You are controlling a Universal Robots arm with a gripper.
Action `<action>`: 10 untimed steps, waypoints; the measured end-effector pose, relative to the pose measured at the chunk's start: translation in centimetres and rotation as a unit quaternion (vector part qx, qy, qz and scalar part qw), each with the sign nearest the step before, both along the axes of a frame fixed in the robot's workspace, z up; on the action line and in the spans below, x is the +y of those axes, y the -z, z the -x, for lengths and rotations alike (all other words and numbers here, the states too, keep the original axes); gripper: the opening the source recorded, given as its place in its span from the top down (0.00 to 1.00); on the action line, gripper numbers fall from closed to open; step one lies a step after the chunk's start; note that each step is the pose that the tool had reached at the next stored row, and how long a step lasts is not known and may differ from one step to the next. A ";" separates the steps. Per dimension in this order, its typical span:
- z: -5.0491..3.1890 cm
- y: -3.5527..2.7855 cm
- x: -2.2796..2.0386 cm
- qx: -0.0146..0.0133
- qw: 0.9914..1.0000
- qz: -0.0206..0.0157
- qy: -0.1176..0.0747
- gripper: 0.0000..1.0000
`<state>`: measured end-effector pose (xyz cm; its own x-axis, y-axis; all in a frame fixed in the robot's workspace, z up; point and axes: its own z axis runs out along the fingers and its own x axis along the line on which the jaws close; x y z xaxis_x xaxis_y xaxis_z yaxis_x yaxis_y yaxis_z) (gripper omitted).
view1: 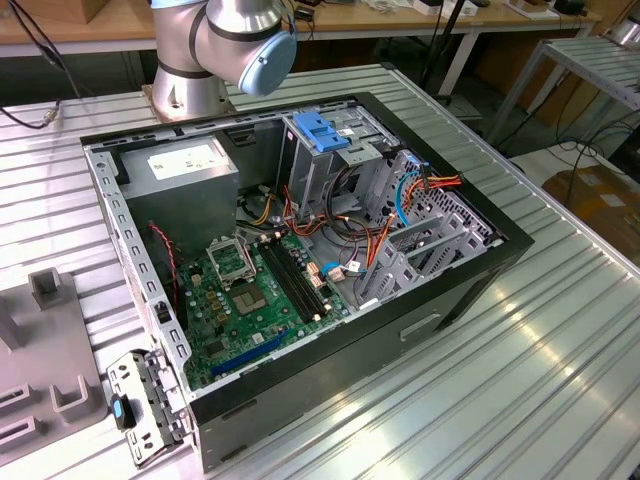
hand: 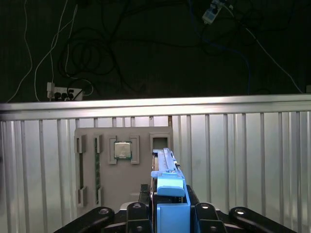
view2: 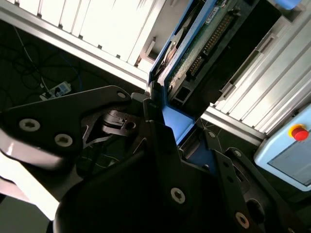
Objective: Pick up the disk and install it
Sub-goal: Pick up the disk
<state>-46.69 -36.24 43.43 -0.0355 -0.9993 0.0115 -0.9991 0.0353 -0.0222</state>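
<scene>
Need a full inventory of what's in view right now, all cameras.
Computer case: 1, black, open, mid-table.
Motherboard: 1, green, case floor.
Power supply: 1, grey, corner of case.
Latch plate: 1, light blue, atop drive cage.
Fixture tray: 1, grey, exterior view's left of case.
Processor chip: 1, silver, tray pocket.
Table: 1, silver ribbed, under case and tray.
Pendant: 1, pale blue, red button, beyond table edge.
Disk: 1, blue rails, green board, held off table.
Arm: 1, silver and blue, base on table beside case.
Gripper: 1, black, shut on the disk.
</scene>
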 end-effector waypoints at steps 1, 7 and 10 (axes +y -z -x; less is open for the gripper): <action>0.00 -0.05 0.00 0.000 1.000 0.000 0.000 0.63; 0.00 -0.39 0.00 0.000 1.000 0.000 0.000 0.63; 0.00 -0.63 0.00 0.000 1.000 0.000 0.000 0.63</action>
